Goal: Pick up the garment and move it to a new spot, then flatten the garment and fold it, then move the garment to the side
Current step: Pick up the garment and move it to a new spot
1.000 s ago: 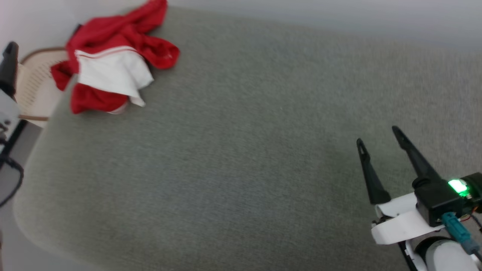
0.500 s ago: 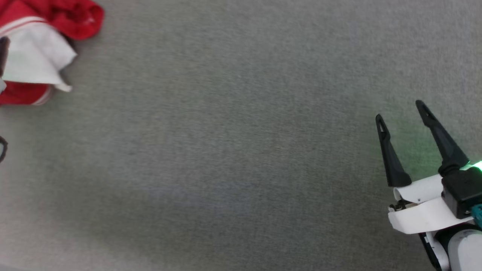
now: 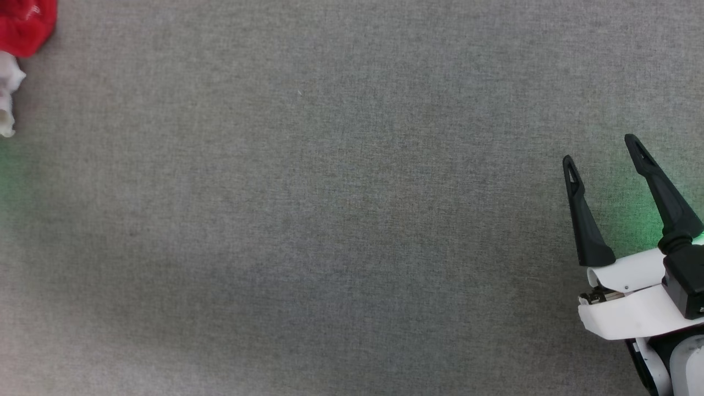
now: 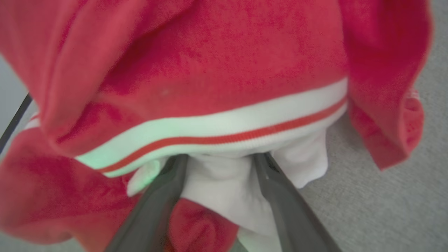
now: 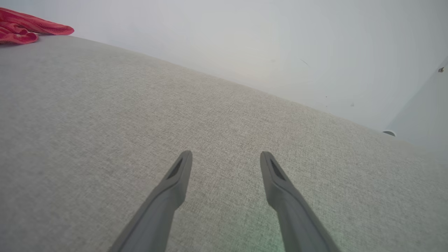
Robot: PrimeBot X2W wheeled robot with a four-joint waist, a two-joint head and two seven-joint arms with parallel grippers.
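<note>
The garment [image 4: 224, 63] is a crumpled red jersey with a white sleeve and red-white striped trim, lying bunched on the grey fabric surface [image 3: 330, 220]. In the left wrist view my left gripper [image 4: 219, 159] is pushed into it. The jaws stand apart with white sleeve cloth between them, and the tips are tucked under the striped trim. In the head view only a corner of the garment [image 3: 22, 22] shows at the top left edge. My right gripper [image 3: 600, 149] hovers open over bare surface at the lower right, far from the garment [image 5: 24, 28], with nothing between its fingers [image 5: 175, 182].
The grey surface stretches wide between the garment and the right gripper [image 5: 225, 154]. A pale wall [image 5: 245, 42] rises behind its far edge. A small round fitting [image 5: 388, 133] sits at that edge.
The head camera has moved down closer to the surface, so the garment slid from the upper left to the picture's edge and the basket left view. The right gripper stays open.
</note>
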